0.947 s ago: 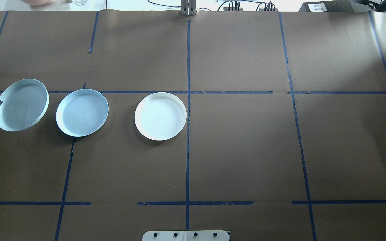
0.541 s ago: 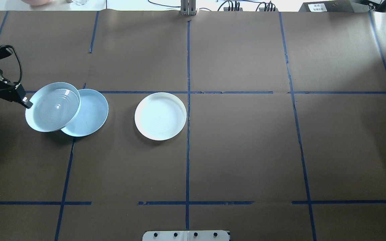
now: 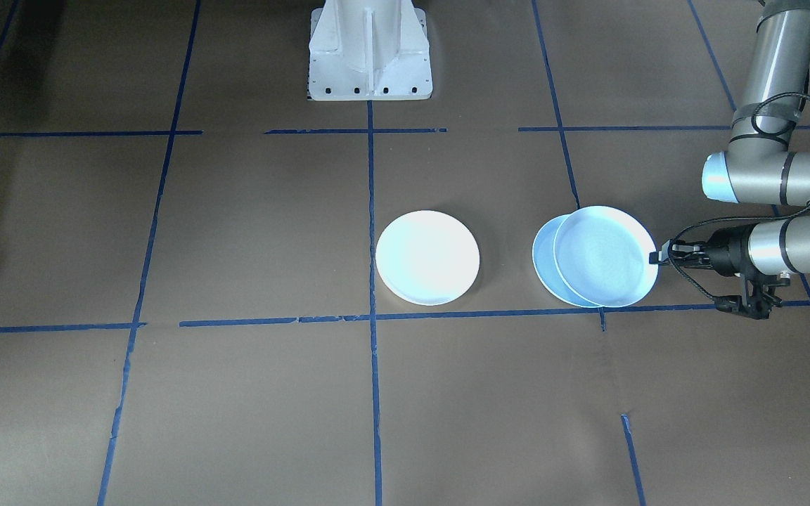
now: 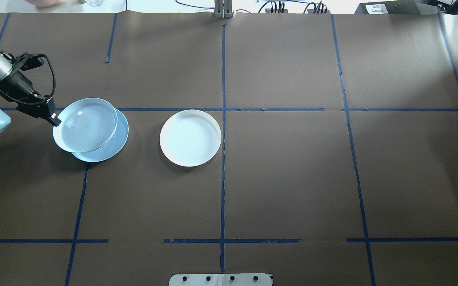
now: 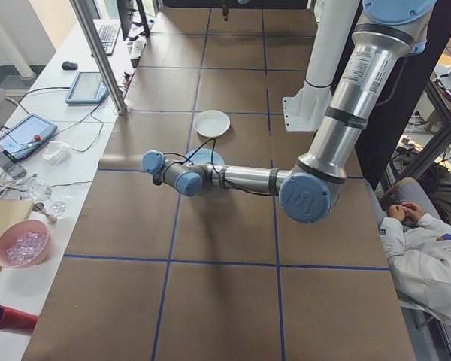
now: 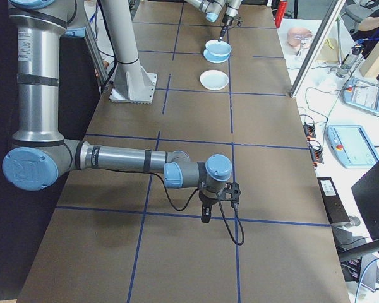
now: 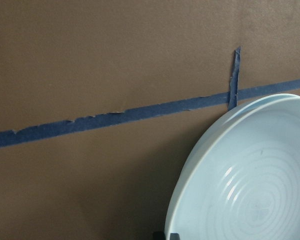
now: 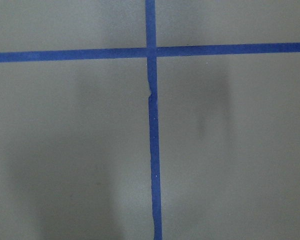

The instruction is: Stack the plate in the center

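Left gripper point(image 4: 55, 119) clamped on the rim of a pale blue plate point(image 4: 86, 125), at the left of the overhead view, just below the horizontal blue tape line point(image 4: 173, 109). Held plate overlapping a second pale blue plate point(image 4: 111, 149) lying on the brown table point(image 4: 292, 178), offset toward the upper left of it; probably raised clear of it, though contact hard to rule out from above. In the front-facing view, same pair at right of centre: held plate point(image 3: 605, 254) covering most of the lower one point(image 3: 544, 263), left gripper point(image 3: 657, 258) pinching its right edge. Left wrist view filled at lower right by the held plate's ringed inside point(image 7: 250, 185).

White center plate point(image 4: 190, 138) flat on the table, just left of the vertical tape line, well apart from the blue pair, nothing on it.

Right gripper point(image 6: 205, 218) low in the right-side view only, pointing down over a tape crossing; state not tellable.
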